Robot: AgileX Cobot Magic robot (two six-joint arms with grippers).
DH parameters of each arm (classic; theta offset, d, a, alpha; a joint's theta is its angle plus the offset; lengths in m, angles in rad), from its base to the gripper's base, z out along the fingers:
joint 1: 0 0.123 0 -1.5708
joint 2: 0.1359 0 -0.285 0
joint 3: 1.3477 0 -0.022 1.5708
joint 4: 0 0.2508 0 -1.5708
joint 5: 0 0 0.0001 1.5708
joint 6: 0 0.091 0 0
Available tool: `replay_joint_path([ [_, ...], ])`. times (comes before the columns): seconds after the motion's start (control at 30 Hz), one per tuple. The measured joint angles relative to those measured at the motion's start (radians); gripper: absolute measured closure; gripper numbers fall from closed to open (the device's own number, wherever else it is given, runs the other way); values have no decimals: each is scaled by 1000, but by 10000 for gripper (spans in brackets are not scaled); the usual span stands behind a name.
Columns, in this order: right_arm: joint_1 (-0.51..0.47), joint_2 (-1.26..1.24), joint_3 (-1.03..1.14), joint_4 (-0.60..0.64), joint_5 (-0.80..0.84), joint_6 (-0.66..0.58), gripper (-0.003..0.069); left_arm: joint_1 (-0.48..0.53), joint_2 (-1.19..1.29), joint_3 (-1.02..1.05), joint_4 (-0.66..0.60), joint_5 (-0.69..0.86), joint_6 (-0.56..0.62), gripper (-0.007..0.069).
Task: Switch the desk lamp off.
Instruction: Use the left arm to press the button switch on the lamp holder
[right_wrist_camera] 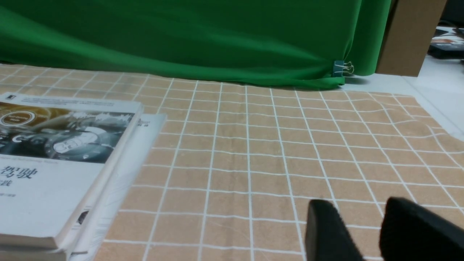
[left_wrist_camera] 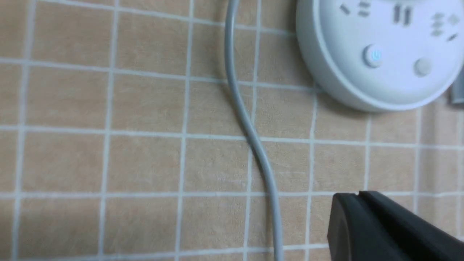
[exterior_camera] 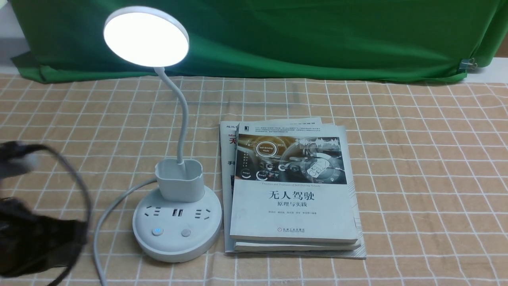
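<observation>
The desk lamp stands left of centre in the front view, and its round disc head [exterior_camera: 146, 35] is lit. Its round base [exterior_camera: 176, 226] has sockets and two buttons: a left one [exterior_camera: 158, 231] with a blue glow and a plain right one [exterior_camera: 186, 232]. The left wrist view shows the base [left_wrist_camera: 326, 65] and both buttons, the glowing one [left_wrist_camera: 373, 56] and the plain one [left_wrist_camera: 422, 67]. My left gripper [left_wrist_camera: 357, 195] is shut and empty, above the cloth, a short way from the base. My right gripper [right_wrist_camera: 357, 204] is open and empty over the bare cloth.
The lamp's grey cord [exterior_camera: 105, 214] curves off the base toward the front edge, close to my left arm [exterior_camera: 35, 238]. A stack of books [exterior_camera: 293, 190] lies right beside the base. A green cloth [exterior_camera: 278, 35] hangs at the back.
</observation>
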Motion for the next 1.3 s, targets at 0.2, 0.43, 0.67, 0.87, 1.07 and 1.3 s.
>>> replay_joint_path([
  [0.2, 0, 0, 0, 0, 0, 0, 417, -229, 231, -112, 10, -7, -11, 628],
  [0.43, 0, 0, 0, 0, 0, 0, 417, -368, 414, -251, 7, -7, -16, 628],
  [0.67, 0, 0, 0, 0, 0, 0, 417, -380, 553, -364, 63, 1, -17, 628],
  [0.87, 0, 0, 0, 0, 0, 0, 417, -426, 599, -418, 150, 30, -52, 628],
  [1.07, 0, 0, 0, 0, 0, 0, 417, -434, 604, -432, 161, 16, -53, 628],
  [1.3, 0, 0, 0, 0, 0, 0, 417, -434, 650, -433, 161, -9, -53, 628],
])
